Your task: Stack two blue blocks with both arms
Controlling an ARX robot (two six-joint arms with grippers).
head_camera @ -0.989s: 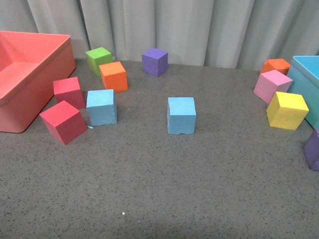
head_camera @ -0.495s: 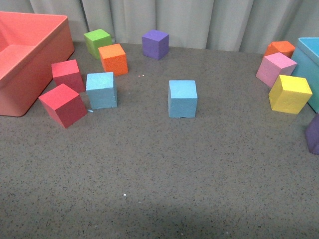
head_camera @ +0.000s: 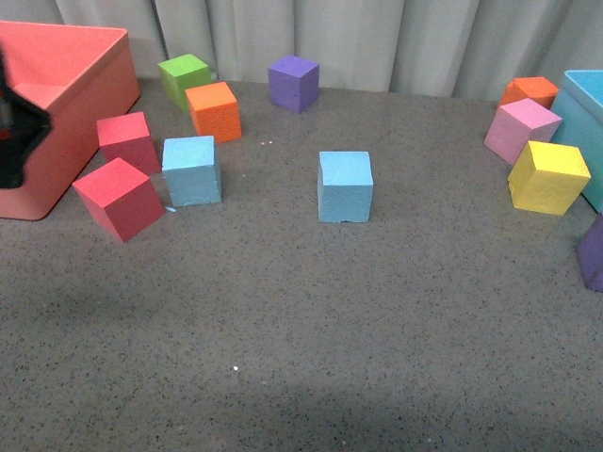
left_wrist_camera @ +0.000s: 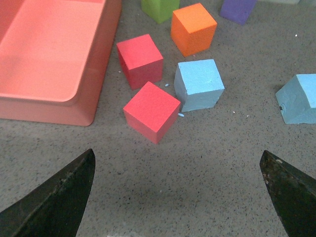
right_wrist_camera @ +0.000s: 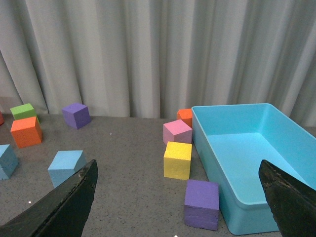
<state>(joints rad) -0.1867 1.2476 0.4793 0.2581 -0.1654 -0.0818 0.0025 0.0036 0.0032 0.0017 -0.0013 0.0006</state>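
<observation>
Two sky-blue blocks rest apart on the grey table: one point(head_camera: 192, 169) beside the red cubes, the other point(head_camera: 345, 185) alone near the middle. My left gripper point(left_wrist_camera: 177, 160) hovers open over bare table, short of the nearer blue block point(left_wrist_camera: 199, 85), with the second blue block point(left_wrist_camera: 300, 98) off to one side. A black part of the left arm point(head_camera: 14, 132) shows at the front view's left edge. My right gripper point(right_wrist_camera: 177, 165) is open and holds nothing; one blue block point(right_wrist_camera: 67, 165) lies ahead of one finger, and the other blue block point(right_wrist_camera: 5, 160) sits at the picture's edge.
A coral bin point(head_camera: 66, 89) stands at the left, with two red cubes point(head_camera: 120, 198), an orange cube point(head_camera: 214, 111), a green cube point(head_camera: 184, 80) and a purple cube point(head_camera: 293, 83) nearby. At the right are a turquoise bin point(right_wrist_camera: 237, 148) and yellow point(head_camera: 548, 177), pink point(head_camera: 523, 130), orange point(head_camera: 529, 91) and purple point(head_camera: 594, 252) cubes.
The front view tilted down a little earlier. Since then a black part of the left arm has come in at its left edge. No block has moved.
</observation>
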